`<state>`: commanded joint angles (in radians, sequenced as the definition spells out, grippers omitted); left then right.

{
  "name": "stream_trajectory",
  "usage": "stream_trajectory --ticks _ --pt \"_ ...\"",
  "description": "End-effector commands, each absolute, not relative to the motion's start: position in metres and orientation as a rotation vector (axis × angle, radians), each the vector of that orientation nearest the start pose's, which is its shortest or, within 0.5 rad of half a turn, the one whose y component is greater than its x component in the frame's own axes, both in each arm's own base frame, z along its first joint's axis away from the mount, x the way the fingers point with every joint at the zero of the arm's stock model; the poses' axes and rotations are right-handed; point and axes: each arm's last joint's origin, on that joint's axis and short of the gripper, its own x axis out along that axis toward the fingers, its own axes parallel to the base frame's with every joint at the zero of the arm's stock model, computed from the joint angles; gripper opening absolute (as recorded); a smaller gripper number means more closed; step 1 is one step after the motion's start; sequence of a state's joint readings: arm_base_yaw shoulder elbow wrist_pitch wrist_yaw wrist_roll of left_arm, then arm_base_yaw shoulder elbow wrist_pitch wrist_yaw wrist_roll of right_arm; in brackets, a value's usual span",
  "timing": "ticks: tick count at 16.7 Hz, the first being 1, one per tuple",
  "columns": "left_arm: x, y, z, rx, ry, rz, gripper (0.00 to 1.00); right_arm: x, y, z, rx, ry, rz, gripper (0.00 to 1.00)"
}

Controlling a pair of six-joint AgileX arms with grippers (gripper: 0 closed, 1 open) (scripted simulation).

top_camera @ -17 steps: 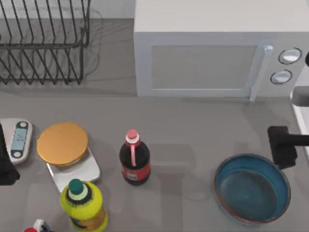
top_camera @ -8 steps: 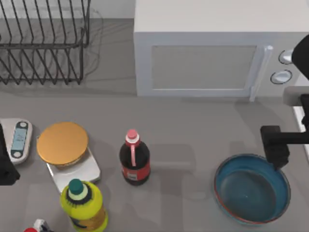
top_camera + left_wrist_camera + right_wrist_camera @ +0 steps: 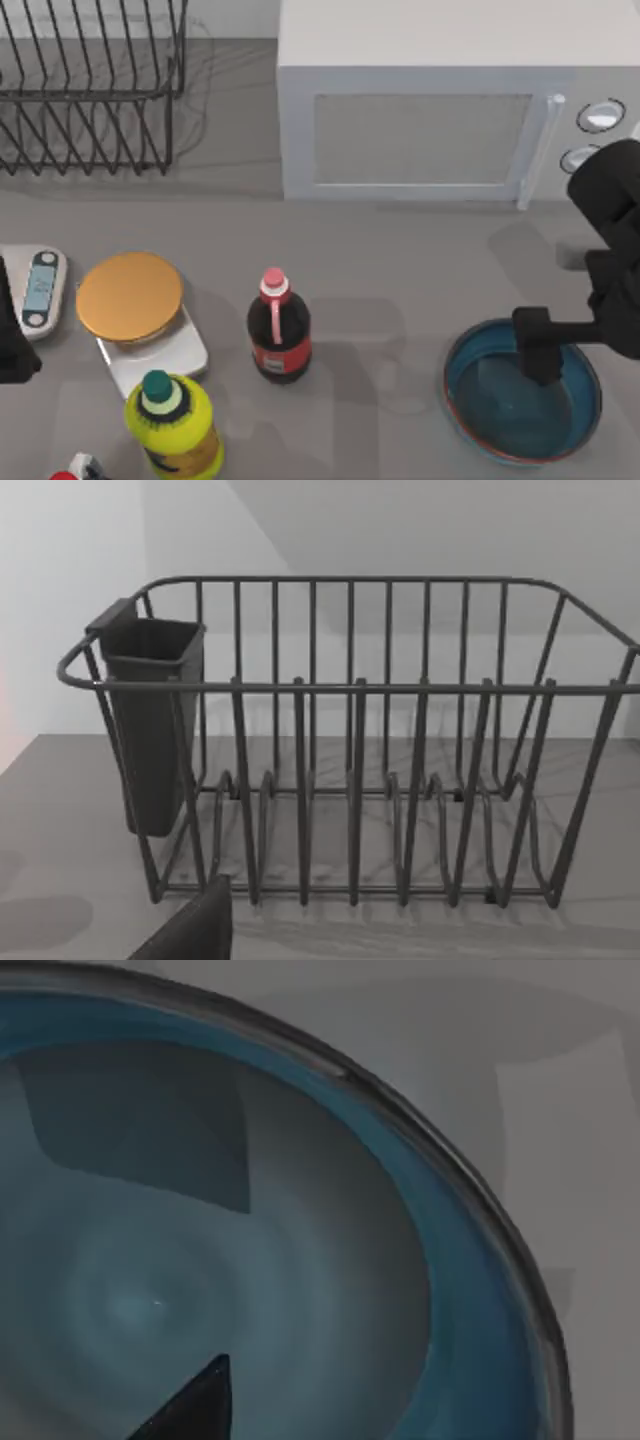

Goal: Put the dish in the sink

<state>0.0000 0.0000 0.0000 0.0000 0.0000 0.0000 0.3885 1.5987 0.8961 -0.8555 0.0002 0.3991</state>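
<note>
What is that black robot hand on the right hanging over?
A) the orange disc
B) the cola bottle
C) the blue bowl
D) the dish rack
C: in the top view the right hand sits over the blue bowl at the table's right, and the right wrist view looks straight into the bowl's blue inside.

Grey table (image 3: pixel 400 270), microwave (image 3: pixel 440 100), rack (image 3: pixel 90 90), dish (image 3: pixel 520 405), bottles (image 3: pixel 278 330)

Overhead camera faces down; left wrist faces the rack (image 3: pixel 350 750), right wrist hugs the dish (image 3: pixel 300 1260).
</note>
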Motion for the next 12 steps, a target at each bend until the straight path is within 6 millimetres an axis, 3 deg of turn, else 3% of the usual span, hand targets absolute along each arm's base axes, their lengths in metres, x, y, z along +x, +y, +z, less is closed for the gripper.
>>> stream_trajectory --ticks 3,7,12 --pt "0.106 -0.001 0.160 0.000 0.000 0.000 1.00 0.237 0.098 0.131 0.008 1.569 -0.008 1.00" --pt "0.106 -0.001 0.160 0.000 0.000 0.000 1.00 0.236 0.098 0.129 0.008 1.571 -0.008 1.00" --pt "0.106 -0.001 0.160 0.000 0.000 0.000 1.00 0.236 0.098 0.129 0.008 1.571 -0.008 0.62"
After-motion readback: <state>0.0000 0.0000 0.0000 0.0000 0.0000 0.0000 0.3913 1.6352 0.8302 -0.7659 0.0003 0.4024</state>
